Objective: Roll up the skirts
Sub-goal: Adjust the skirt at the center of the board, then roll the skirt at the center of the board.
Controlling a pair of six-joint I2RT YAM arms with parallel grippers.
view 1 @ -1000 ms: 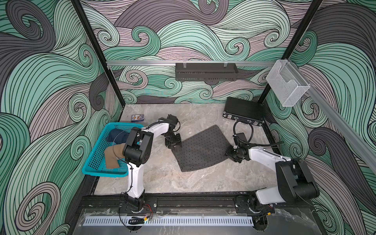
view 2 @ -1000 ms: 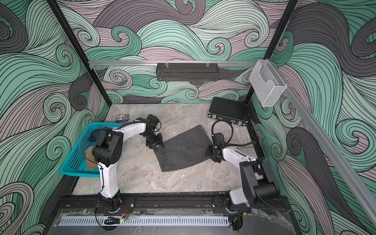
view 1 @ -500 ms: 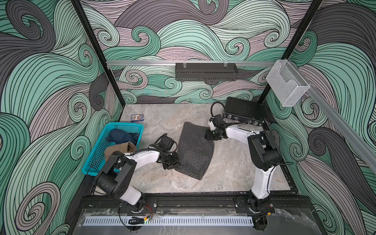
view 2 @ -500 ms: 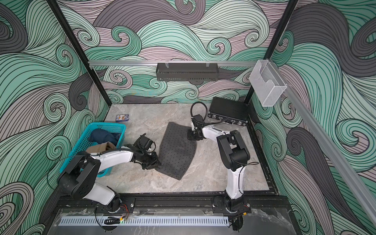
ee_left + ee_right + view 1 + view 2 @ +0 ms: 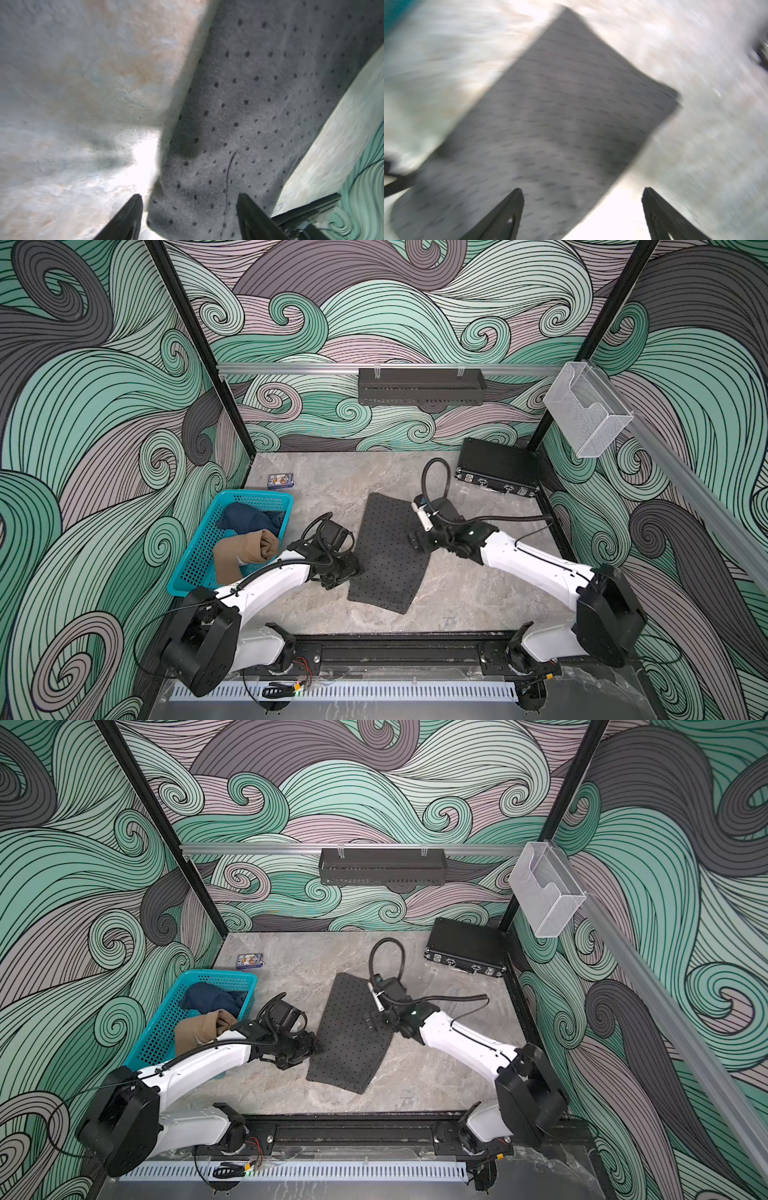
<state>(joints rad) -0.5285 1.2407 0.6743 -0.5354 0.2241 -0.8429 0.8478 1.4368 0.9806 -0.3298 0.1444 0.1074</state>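
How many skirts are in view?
3. The grey skirt lies flat on the table; the blue skirt and the tan skirt are in the basket. Others may hide beneath them.

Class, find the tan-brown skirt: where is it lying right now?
In a top view the tan-brown skirt lies in the teal basket on the robot's left side, just nearer the arm bases than the dark blue skirt.

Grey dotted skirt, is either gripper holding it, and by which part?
Nothing is held. The grey dotted skirt lies flat; left gripper and right gripper are open at its edges.
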